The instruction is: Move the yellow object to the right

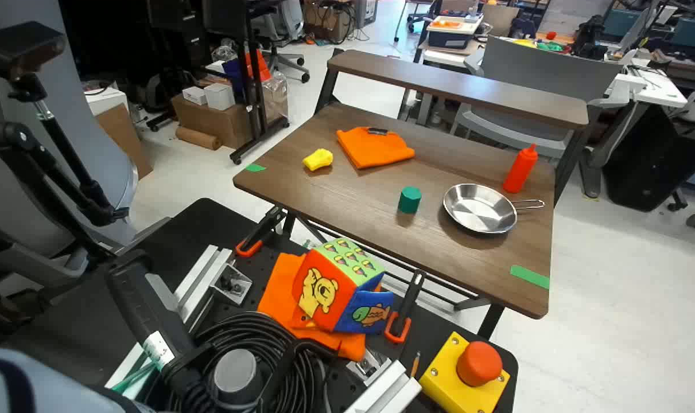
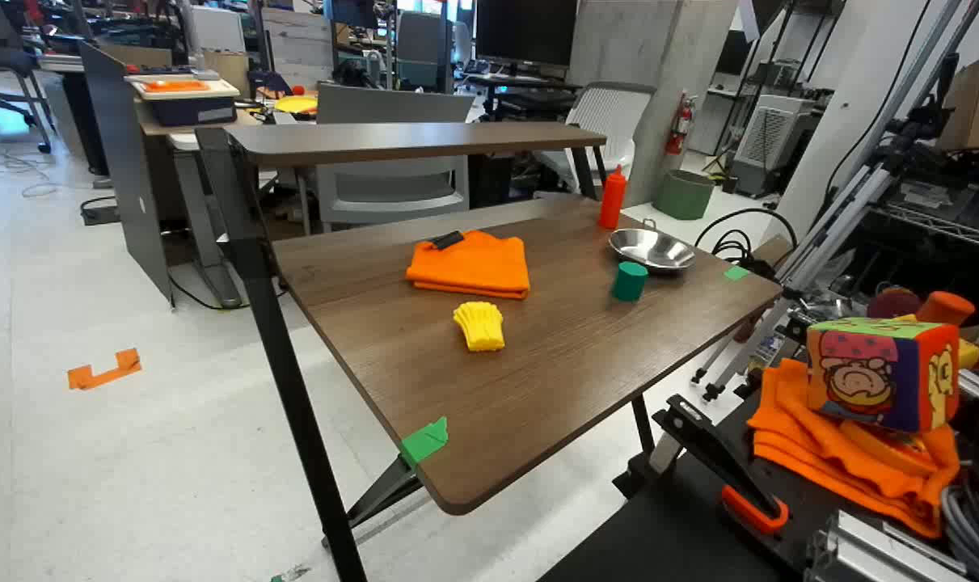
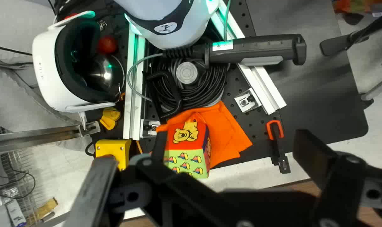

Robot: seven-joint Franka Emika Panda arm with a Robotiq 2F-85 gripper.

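Observation:
The yellow object is a small, ridged yellow piece lying on the brown table in both exterior views (image 1: 317, 159) (image 2: 481, 326). It lies beside the folded orange cloth (image 1: 376, 147), apart from it, toward the table end with a green tape mark. It does not show in the wrist view. My gripper (image 3: 237, 149) is open and empty in the wrist view, its two black fingers wide apart. The gripper is out of view in both exterior views, so it is not near the yellow object.
On the table (image 1: 347, 195) stand a green cylinder (image 1: 410, 200), a metal pan (image 1: 479, 207) and a red bottle (image 1: 520, 168). A raised shelf (image 1: 456, 86) runs along the far edge. On the black base are a toy cube (image 1: 341, 289) and a yellow button box (image 1: 445, 373).

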